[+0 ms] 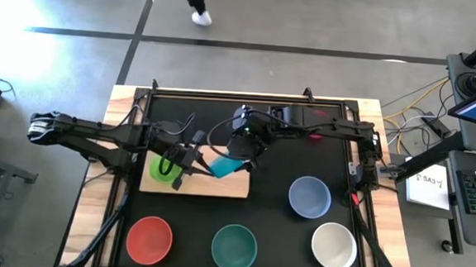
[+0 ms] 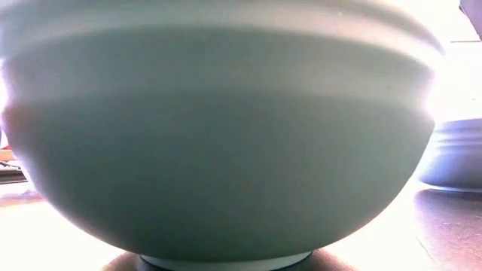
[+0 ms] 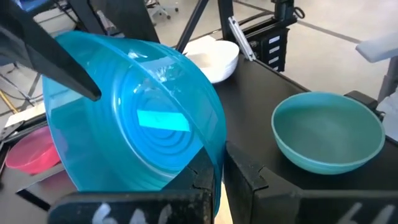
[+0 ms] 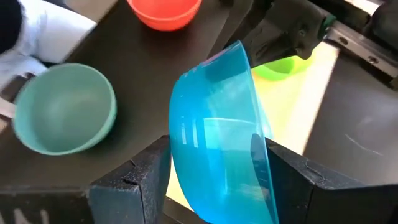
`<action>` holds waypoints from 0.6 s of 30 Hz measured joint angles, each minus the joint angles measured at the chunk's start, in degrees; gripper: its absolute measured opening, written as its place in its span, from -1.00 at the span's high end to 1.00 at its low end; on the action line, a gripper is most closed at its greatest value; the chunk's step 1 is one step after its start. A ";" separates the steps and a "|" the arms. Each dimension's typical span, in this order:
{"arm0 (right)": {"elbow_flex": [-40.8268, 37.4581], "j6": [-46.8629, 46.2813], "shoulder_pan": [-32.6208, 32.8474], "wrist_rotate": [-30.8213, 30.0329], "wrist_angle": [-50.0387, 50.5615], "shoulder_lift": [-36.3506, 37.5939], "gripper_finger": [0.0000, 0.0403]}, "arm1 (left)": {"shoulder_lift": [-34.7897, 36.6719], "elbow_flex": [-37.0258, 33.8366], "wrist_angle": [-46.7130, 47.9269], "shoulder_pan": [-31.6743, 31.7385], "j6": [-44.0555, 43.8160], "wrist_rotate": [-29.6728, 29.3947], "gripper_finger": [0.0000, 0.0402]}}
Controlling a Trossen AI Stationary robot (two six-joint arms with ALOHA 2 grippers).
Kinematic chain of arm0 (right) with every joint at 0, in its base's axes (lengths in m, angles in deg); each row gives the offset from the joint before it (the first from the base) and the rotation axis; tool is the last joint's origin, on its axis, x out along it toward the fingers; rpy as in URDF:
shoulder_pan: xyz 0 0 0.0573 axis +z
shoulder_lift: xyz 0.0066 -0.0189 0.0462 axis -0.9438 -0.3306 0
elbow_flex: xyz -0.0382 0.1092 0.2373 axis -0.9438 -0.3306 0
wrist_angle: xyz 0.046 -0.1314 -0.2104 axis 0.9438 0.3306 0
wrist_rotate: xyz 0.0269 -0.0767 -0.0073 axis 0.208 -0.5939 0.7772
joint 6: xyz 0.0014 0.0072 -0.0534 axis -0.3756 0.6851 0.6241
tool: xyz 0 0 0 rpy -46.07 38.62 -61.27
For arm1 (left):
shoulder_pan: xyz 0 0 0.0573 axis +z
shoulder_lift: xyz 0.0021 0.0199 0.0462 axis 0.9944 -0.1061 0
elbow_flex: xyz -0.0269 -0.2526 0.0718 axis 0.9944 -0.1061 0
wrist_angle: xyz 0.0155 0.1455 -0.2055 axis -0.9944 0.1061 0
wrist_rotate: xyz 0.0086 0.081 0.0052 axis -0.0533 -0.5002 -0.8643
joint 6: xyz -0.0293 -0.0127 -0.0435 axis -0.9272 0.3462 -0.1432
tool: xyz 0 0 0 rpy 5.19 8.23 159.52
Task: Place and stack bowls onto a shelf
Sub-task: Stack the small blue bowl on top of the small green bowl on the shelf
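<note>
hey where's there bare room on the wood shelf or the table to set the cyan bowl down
The shelf is bare at its right end, beyond the green bowl. More free black table lies between shelf and pale blue bowl. The front row, red bowl, teal bowl, white bowl, is crowded. Both grippers, left gripper and right gripper, meet at the cyan bowl.

High view looks straight down; low view sits against the teal bowl [image 2: 218, 143]; both wrist views share it.

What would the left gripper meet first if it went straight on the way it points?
The cyan bowl: the left gripper pinches its rim. Just behind it, probably the right gripper.
</note>
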 joint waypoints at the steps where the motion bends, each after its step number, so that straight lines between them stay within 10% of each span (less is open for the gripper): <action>1: 0.00 0.21 0.02 1.09 -0.10 0.00 0.00 | 0.00 0.00 -0.14 0.00 0.00 0.02 1.00; 9: 0.00 -0.48 0.34 -4.27 0.32 0.02 -0.04 | 0.00 0.00 0.32 0.20 0.22 -0.59 1.00; 18: 0.00 2.40 0.17 -6.23 -1.94 -0.17 -0.54 | -0.02 0.00 -0.88 0.28 -0.46 -1.70 0.99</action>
